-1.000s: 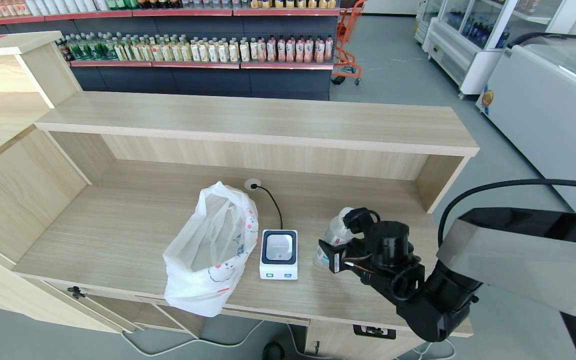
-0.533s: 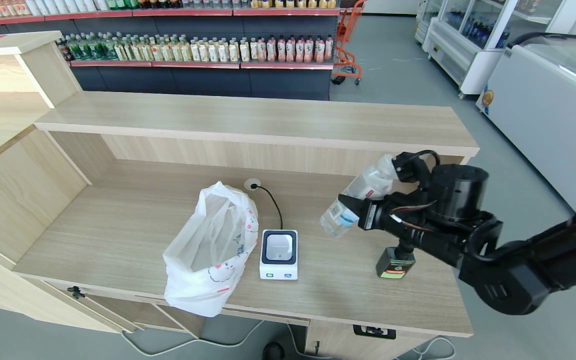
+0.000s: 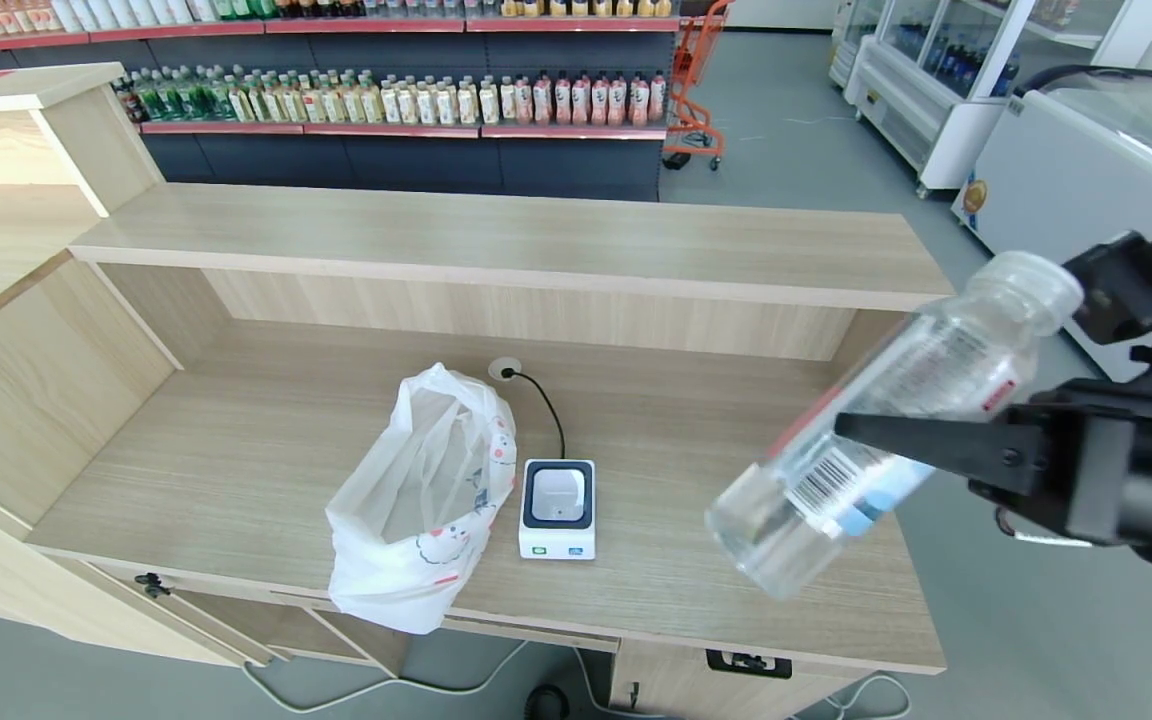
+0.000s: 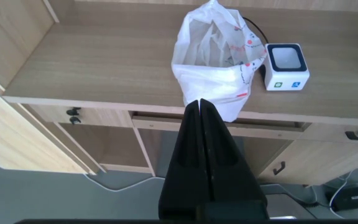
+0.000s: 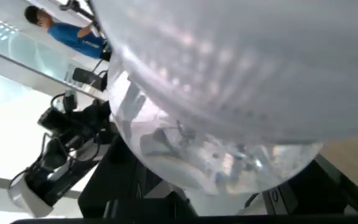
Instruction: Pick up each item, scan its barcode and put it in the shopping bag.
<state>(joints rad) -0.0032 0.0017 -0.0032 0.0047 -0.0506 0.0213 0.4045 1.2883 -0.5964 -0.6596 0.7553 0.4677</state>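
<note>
Bottle (image 3: 886, 425) hung tilted over the counter's (image 3: 236, 450) right end, clamped in the right gripper (image 3: 976, 370); bag (image 3: 426, 500) and scanner (image 3: 557, 508) stood apart. Left gripper (image 4: 202, 109) was closed, empty.

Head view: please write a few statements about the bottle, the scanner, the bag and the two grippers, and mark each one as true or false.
1. The right gripper holds the bottle in the air, tilted. True.
2. The scanner lies inside the shopping bag. False: it stands on the counter beside the bag.
3. The bottle's barcode faces the head camera. True.
4. The bottle rests in the shopping bag. False: it is in the right gripper, apart from the bag.
5. The left gripper is wide open. False: its fingers are shut together, with nothing between them.
</note>
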